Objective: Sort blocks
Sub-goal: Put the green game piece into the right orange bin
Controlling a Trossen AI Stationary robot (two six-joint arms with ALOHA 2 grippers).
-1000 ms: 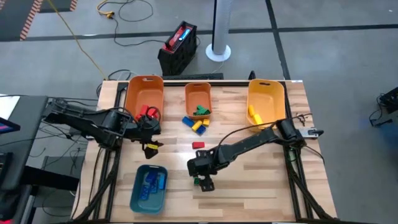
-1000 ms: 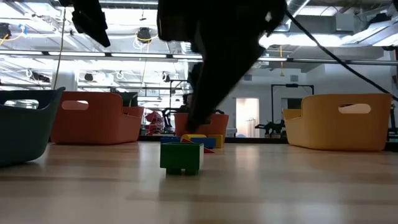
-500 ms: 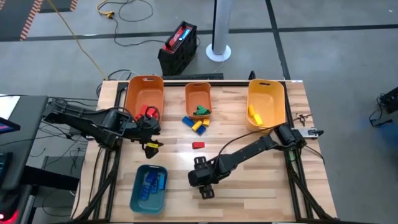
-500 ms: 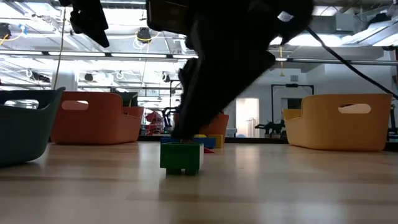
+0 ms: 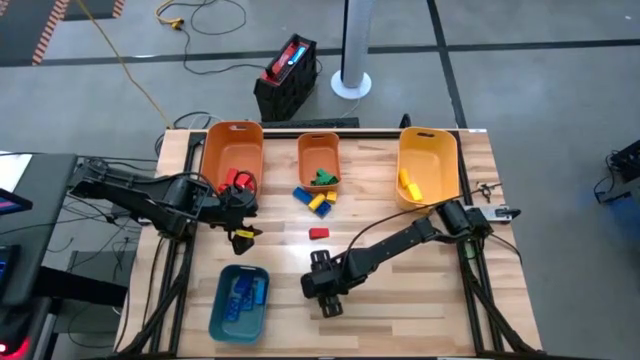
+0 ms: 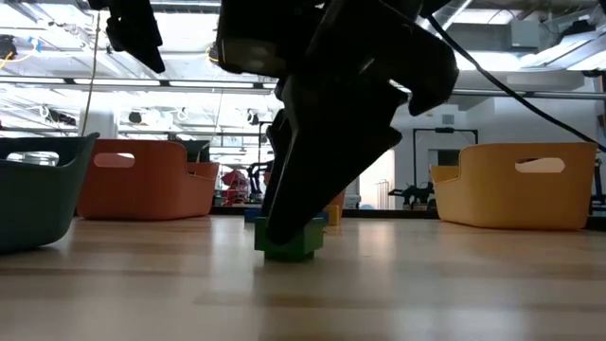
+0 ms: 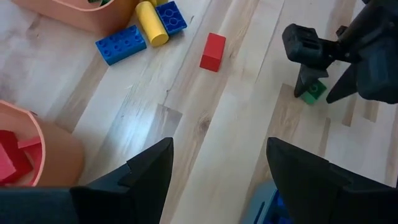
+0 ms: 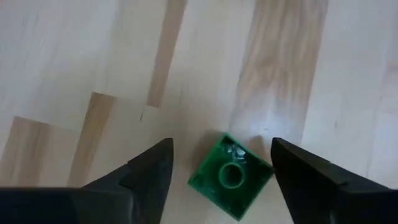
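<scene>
While the right arm reaches low over the front of the table, the scene reads view by view, each place taken from the green block.

High view:
- right gripper (image 5: 331, 296): down at the green block, which its dark body hides from above; jaws cannot be told here.
- left gripper (image 5: 240, 215): well apart from the green block, toward the orange bin (image 5: 232, 150), hovering over the table; a small yellow piece (image 5: 243, 236) shows at its tip.
- red block (image 5: 319, 233): alone on the wood, between the green block and the small orange bin (image 5: 319, 152).
- blue and yellow blocks (image 5: 314, 199): farther beyond the red one, just before the small orange bin.
- yellow bin (image 5: 428, 165): far off, at the table's back right corner.
- teal bin (image 5: 240, 298): beside the green block on the left arm's side, with blue blocks inside.

Low view:
- green block (image 6: 289, 241): on the table, tilted, with the right gripper's dark fingers (image 6: 312, 189) down around it.

Left wrist view:
- left fingers (image 7: 140, 171): spread wide apart with bare wood between them.
- green block (image 7: 313, 91): between the right gripper's fingertips, resting on the wood.
- red block (image 7: 212, 51): well apart from it.

Right wrist view:
- right fingers (image 8: 149, 171): apart, one on each side of the green block (image 8: 231, 176), not pressing it; the block lies turned at an angle between them.
</scene>
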